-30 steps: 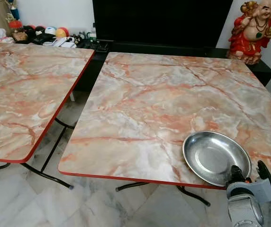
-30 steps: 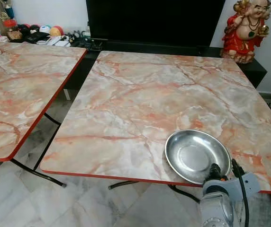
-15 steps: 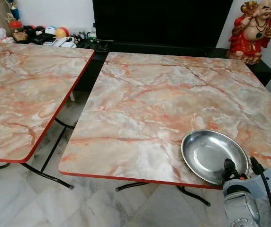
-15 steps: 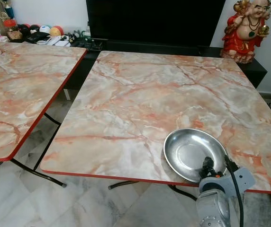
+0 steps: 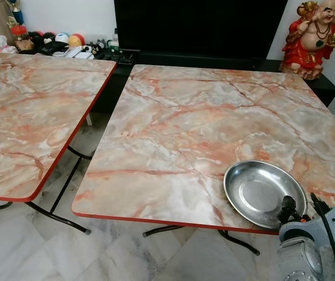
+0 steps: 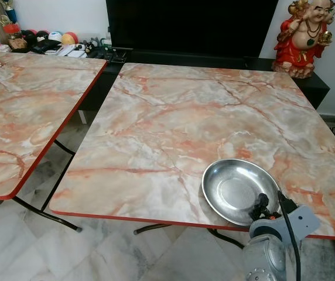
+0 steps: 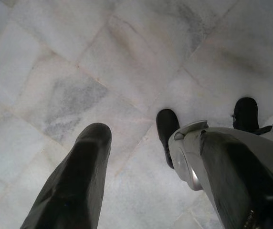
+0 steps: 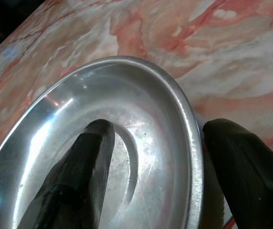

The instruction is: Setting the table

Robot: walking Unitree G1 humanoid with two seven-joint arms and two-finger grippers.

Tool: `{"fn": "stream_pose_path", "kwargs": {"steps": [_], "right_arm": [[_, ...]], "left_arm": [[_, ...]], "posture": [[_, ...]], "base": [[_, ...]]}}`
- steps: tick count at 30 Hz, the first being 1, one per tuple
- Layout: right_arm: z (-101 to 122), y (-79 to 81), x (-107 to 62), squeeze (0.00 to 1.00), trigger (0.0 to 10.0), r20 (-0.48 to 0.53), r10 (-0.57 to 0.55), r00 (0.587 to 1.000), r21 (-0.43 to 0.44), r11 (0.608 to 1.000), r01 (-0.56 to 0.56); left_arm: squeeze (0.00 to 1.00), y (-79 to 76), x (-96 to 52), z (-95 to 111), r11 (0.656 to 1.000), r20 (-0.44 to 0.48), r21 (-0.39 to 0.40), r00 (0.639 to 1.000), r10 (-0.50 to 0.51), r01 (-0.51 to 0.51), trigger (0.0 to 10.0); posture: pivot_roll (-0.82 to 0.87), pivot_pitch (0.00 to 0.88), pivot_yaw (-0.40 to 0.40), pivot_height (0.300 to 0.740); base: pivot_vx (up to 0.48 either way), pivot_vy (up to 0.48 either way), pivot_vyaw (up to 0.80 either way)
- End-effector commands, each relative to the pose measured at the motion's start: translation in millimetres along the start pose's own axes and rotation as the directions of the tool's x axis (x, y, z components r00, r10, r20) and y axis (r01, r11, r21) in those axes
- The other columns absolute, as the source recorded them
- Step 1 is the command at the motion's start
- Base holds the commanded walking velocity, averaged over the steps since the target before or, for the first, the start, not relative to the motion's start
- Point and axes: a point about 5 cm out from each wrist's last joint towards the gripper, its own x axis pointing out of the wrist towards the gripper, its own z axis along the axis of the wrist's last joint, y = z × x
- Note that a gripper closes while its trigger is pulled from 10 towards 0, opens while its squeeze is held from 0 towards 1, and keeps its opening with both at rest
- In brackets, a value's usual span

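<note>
Straddling the steel dish's (image 8: 127,143) rim, your right claw (image 8: 151,157) stands open so the dish rests on the table (image 5: 185,129).

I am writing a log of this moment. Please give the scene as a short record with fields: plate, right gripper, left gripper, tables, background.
plate: steel plate on the near right corner of the right table, empty
right gripper: right gripper at the plate's near rim, one finger inside the plate, one outside, open
left gripper: left gripper hangs over the floor, open, holds nothing
tables: two marble-pattern tables, a gap between; left table
background: red statue behind the right table
</note>
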Motion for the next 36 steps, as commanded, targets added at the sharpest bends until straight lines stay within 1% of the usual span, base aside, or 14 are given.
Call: {"fn": "stream_pose_path", "kwargs": {"steps": [1,4,9,13,17,18,19,20,21,22,25,27,28,36], "right_arm": [[5,-2.7,-2.9,0.0,10.0,0.027,-0.012,1.0,-0.004,1.0,0.012],[6,-4.3,-4.3,0.0,10.0,0.049,-0.031,0.998,-0.013,0.999,0.031],[20,-14.9,-6.5,0.0,10.0,0.173,-0.104,0.979,-0.085,0.989,0.12],[39,-16.3,-9.3,0.0,10.0,0.292,-0.093,0.952,-0.18,0.972,0.151],[46,-16.4,-9.8,0.0,10.0,0.333,-0.078,0.94,-0.234,0.959,0.162],[50,-11.6,-8.9,0.0,10.0,0.351,-0.022,0.936,-0.28,0.951,0.127],[52,4.7,-6.2,0.0,10.0,0.342,0.133,0.93,-0.361,0.932,-0.001],[52,9.5,-5.7,0.0,10.0,0.334,0.177,0.926,-0.383,0.923,-0.039],[53,20.9,-5.1,0.0,10.0,0.314,0.283,0.906,-0.448,0.886,-0.121],[54,23.5,-5.2,0.0,10.0,0.309,0.306,0.9,-0.465,0.874,-0.138],[52,38.8,-3.8,0.0,10.0,0.238,0.442,0.865,-0.566,0.787,-0.246],[52,45.9,-2.5,0.0,10.0,0.194,0.496,0.846,-0.58,0.754,-0.309],[53,52.7,-0.5,0.0,10.0,0.164,0.546,0.822,-0.6,0.716,-0.356],[38,65.5,0.4,0.0,10.0,0.067,0.63,0.774,-0.591,0.65,-0.478]], "left_arm": [[0.0,-1.8,-1.9,-10,1.0,-0.042,0.015,0.999,-0.007,0.008,10.0],[0.0,-2.4,-1.7,-10,1.0,-0.042,0.017,0.999,-0.009,0.009,10.0],[0.0,-0.3,-2.6,-11,1.0,-0.045,0.017,0.999,-0.008,0.008,10.0],[0.0,6.2,-4.4,-13,1.0,-0.048,0.008,0.999,0.008,-0.007,10.0],[0.0,6.5,-4.2,-12,1.0,-0.046,-0.014,0.999,0.019,-0.02,10.0],[0.0,6.9,-4.2,-12,0.999,-0.044,-0.032,0.999,0.03,-0.031,10.0],[0.0,7.8,-4.1,-12,0.997,-0.042,-0.058,0.998,0.047,-0.049,10.0],[0.0,8.0,-4.0,-12,0.997,-0.041,-0.063,0.998,0.05,-0.053,10.0],[0.0,9.2,-4.0,-11,0.996,-0.041,-0.07,0.997,0.061,-0.063,10.0],[0.0,9.5,-4.0,-11,0.995,-0.041,-0.072,0.997,0.063,-0.066,10.0],[0.0,11.6,-3.7,-9,0.993,-0.036,-0.093,0.997,0.075,-0.078,10.0],[0.0,12.1,-3.6,-8,0.992,-0.032,-0.097,0.996,0.079,-0.082,10.0],[0.0,13.1,-3.5,-7,0.991,-0.028,-0.101,0.996,0.083,-0.085,10.0],[0.0,12.8,-2.4,-3,0.99,-0.014,-0.113,0.996,0.088,-0.089,10.0]], "posture": [[-0.08,0.101,-0.049,0.74],[-0.08,0.103,-0.05,0.74],[-0.08,0.102,-0.049,0.74],[-0.08,0.101,-0.048,0.74],[-0.08,0.101,-0.048,0.74],[-0.08,0.101,-0.048,0.74],[-0.07,0.098,-0.042,0.74],[-0.07,0.098,-0.042,0.74],[-0.07,0.095,-0.041,0.74],[-0.07,0.095,-0.041,0.74],[-0.08,0.093,-0.043,0.74],[-0.08,0.093,-0.043,0.74],[-0.07,0.081,-0.044,0.74],[-0.06,0.053,-0.044,0.74]], "base": [[0.0,0.0,0.0],[0.0,0.0,0.0],[0.0,0.0,0.0],[0.0,0.0,0.0],[0.0,0.0,0.0],[0.0,0.0,0.0],[0.0,0.0,0.0],[0.0,0.0,0.0],[0.0,0.0,0.0],[0.0,0.0,0.0],[0.0,0.0,0.0],[0.0,0.0,0.0],[0.0,0.0,0.0],[0.0,0.0,0.0]]}}
